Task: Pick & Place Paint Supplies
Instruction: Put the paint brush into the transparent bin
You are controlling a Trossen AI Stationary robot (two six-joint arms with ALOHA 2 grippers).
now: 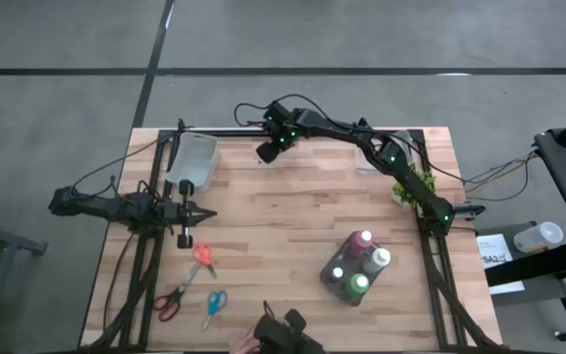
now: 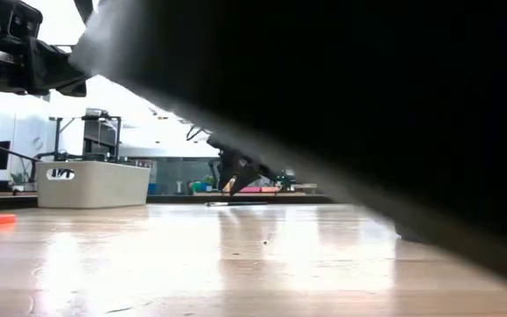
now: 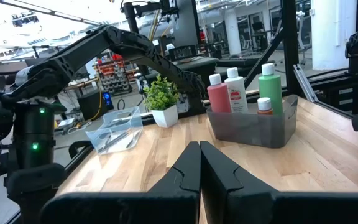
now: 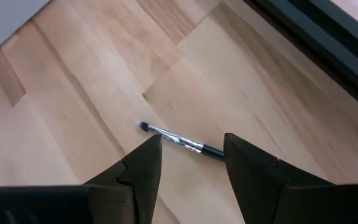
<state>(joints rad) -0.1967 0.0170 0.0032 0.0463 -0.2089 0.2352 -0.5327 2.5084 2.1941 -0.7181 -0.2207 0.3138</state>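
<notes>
A thin paintbrush (image 4: 180, 141) with a dark tip and handle and a silver ferrule lies flat on the wood table, near its far edge. My right gripper (image 4: 191, 155) (image 1: 263, 152) hangs open over it, tilted down, its fingers spread along the length of the brush and clear of it. Several paint bottles (image 1: 359, 265) (image 3: 241, 87) stand upright in a grey tub (image 3: 253, 127) at the near right. My left gripper (image 1: 193, 212) (image 3: 200, 168) waits shut at the table's left, pointing level.
A white bin (image 1: 193, 162) (image 2: 91, 183) stands at the far left. A small potted plant (image 1: 406, 187) (image 3: 160, 99) and a clear tray (image 3: 114, 130) sit at the right. Scissors (image 1: 204, 258) (image 1: 214, 305) lie near the front left. A dark shape blocks most of the low view.
</notes>
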